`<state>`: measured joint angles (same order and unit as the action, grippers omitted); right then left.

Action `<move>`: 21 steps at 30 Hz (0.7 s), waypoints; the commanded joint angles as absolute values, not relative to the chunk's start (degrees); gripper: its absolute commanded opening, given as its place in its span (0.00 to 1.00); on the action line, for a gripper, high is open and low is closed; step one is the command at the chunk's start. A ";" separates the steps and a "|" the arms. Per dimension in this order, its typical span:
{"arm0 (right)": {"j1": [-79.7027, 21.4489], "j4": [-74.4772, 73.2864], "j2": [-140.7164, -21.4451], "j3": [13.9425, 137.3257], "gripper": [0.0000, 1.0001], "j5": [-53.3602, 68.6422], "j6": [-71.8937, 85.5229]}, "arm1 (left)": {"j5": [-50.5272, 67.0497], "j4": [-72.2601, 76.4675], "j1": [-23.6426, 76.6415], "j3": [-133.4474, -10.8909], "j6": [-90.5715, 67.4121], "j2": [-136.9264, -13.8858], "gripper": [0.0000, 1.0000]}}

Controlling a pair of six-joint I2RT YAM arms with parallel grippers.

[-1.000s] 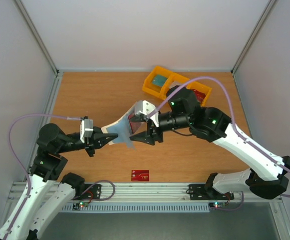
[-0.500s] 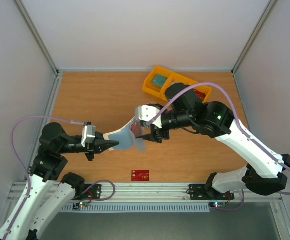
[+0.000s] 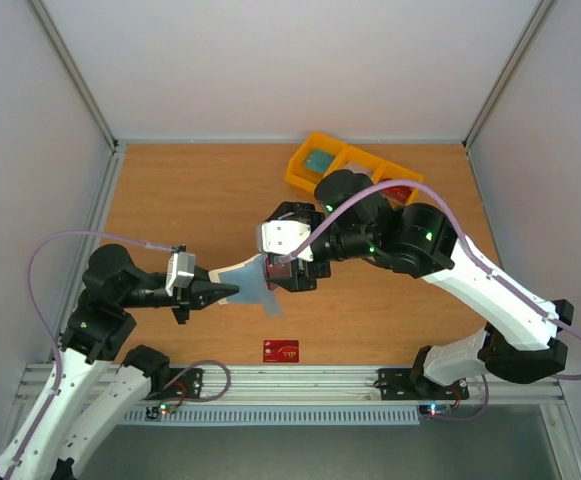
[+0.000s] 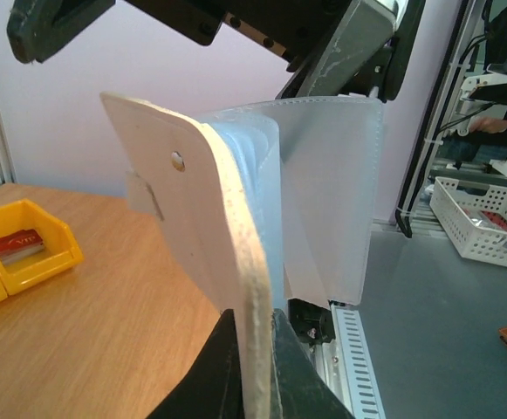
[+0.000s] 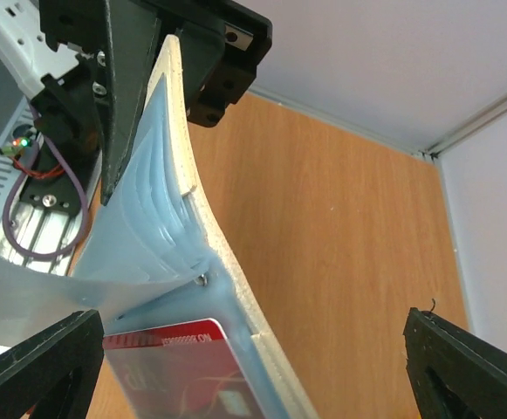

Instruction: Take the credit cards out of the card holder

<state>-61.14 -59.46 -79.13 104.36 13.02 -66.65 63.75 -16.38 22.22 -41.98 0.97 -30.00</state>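
Clamping one edge of the cream-white, grey-blue-lined folding card holder [image 3: 242, 281], left gripper [image 3: 210, 292] is pinched shut, holder held above the wooden table [image 3: 170, 200]. Right gripper [image 3: 288, 268] is spread wide, straddling the holder's far end. Red credit card [image 5: 179, 367] sits in a pocket there. Second red card [image 3: 281, 350] lies flat near the table's front edge.

This is a robotics lab: a wooden table [image 3: 190, 200] sits in a booth of plain white panels [image 3: 270, 60], with the left arm [image 3: 105, 285] and right arm [image 3: 490, 290] bolted to an aluminium rail [image 3: 300, 385] at its near edge. Past the booth, the left wrist view shows a white mesh basket [image 4: 480, 244] and metal framing hung with cables.
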 commanded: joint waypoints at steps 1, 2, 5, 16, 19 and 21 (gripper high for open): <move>-62.99 -61.40 -81.35 106.69 0.95 9.50 -69.81 | 64.94 -16.89 22.50 -42.93 2.41 -30.40 0.00; -63.40 -62.42 -82.25 107.14 0.95 9.45 -69.99 | 64.91 -16.81 22.57 -43.02 2.31 -30.40 0.00; -63.89 -65.04 -84.69 108.85 0.94 9.93 -70.00 | 64.95 -16.04 22.67 -43.37 1.88 -30.45 0.00; -63.87 -73.22 -89.77 116.00 0.38 16.33 -68.20 | 66.13 -17.20 24.07 -43.28 4.59 -30.82 0.00; -63.90 -74.92 -90.58 116.94 0.31 18.28 -67.81 | 65.88 -15.24 24.17 -42.51 3.38 -30.36 0.00; -63.87 -76.32 -91.46 118.28 0.30 20.16 -67.25 | 65.03 -13.88 24.17 -42.11 1.41 -30.28 0.00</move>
<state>-63.44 -72.75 -90.11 115.74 16.29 -68.38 64.53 -18.72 23.86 -41.98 2.79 -31.07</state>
